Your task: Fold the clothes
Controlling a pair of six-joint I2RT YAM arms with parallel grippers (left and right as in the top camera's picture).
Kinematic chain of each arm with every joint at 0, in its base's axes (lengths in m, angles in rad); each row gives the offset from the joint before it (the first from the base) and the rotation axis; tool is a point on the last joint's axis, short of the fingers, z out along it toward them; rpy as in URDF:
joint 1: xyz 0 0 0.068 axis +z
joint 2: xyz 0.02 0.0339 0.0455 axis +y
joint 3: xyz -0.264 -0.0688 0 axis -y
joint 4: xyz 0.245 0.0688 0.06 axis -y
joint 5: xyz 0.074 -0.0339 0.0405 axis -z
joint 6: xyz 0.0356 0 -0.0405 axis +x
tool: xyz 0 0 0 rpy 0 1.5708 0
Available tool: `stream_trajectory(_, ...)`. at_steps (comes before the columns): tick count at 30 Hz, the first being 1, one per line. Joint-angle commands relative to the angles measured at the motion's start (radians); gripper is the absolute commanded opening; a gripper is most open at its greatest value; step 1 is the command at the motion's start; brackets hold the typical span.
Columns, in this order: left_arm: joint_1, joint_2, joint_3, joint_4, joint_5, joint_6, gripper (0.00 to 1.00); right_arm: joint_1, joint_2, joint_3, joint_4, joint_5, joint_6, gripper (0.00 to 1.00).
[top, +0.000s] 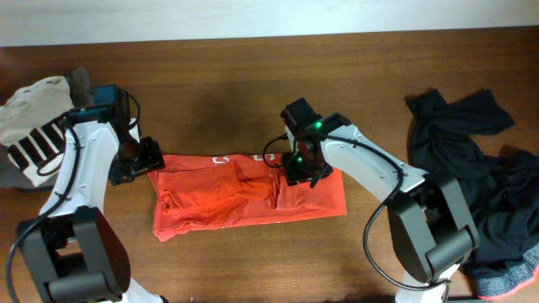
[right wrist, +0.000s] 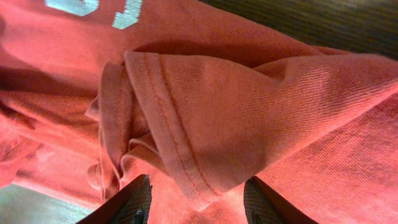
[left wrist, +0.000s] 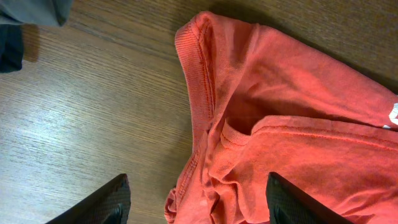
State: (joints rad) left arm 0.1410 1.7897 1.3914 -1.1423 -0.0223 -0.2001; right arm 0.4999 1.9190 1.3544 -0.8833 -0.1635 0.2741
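Right wrist: shirt (right wrist: 311, 155) soft, limp; best hold is the doubled sleeve hem (right wrist: 180, 149); right end effector (right wrist: 194, 202) part-open astride it, unclamped; left end effector (left wrist: 199, 202) wide, empty.

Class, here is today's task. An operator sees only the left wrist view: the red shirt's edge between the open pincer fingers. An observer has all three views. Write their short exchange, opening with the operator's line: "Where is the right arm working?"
Observer: The right pincer is down on the shirt's right half.
Operator: Is anything between its fingers?
Observer: Yes. A folded hem of the shirt lies between them, and the fingers stand apart.
Operator: Are there clothes beyond that arm?
Observer: A black heap lies at the table's right end, apart from the shirt.
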Motion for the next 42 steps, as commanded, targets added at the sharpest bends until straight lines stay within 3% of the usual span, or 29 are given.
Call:
stream_trajectory(1, 0.005, -0.007, 0.01, 0.002, 0.011, -0.009, 0.7, 0.005, 0.008, -0.031, 0.029, -0.01, 0.076, 0.46)
stream_trajectory(6, 0.005, -0.007, 0.01, 0.002, 0.011, -0.009, 0.7, 0.005, 0.008, -0.031, 0.119, -0.031, 0.075, 0.27)
stream_trajectory(10, 0.005, -0.007, 0.01, 0.002, 0.011, -0.009, 0.7, 0.005, 0.008, -0.031, 0.256, -0.136, 0.027, 0.25)
stream_trajectory(12, 0.005, -0.007, 0.01, 0.002, 0.011, -0.009, 0.7, 0.005, 0.008, -0.031, 0.328, -0.219, -0.016, 0.31)
stream_trajectory(14, 0.005, -0.007, 0.01, 0.002, 0.011, -0.009, 0.7, 0.005, 0.008, -0.031, 0.356, -0.261, -0.034, 0.49)
stream_trajectory(15, 0.005, -0.007, 0.01, 0.002, 0.011, -0.009, 0.7, 0.005, 0.008, -0.031, 0.356, -0.268, -0.035, 0.54)
stream_trajectory(20, 0.005, -0.007, 0.01, 0.002, 0.011, -0.009, 0.72, -0.013, -0.004, -0.029, 0.212, -0.206, -0.079, 0.54)
stream_trajectory(22, 0.005, -0.007, 0.01, 0.002, 0.012, -0.009, 0.78, -0.032, -0.032, -0.018, 0.142, -0.145, -0.08, 0.54)
stream_trajectory(24, 0.005, -0.006, 0.009, -0.005, 0.017, -0.008, 0.92, -0.056, -0.084, 0.015, 0.042, -0.049, -0.083, 0.54)
stream_trajectory(26, 0.005, -0.006, -0.001, -0.004, 0.025, -0.007, 0.95, -0.074, -0.134, 0.044, -0.033, 0.022, -0.083, 0.55)
stream_trajectory(33, 0.006, -0.004, -0.093, 0.061, 0.102, 0.059, 0.97, -0.142, -0.295, 0.065, -0.193, 0.094, -0.083, 0.6)
stream_trajectory(42, 0.005, 0.002, -0.291, 0.225, 0.113, 0.066, 0.97, -0.207, -0.314, 0.063, -0.294, 0.098, -0.087, 0.6)
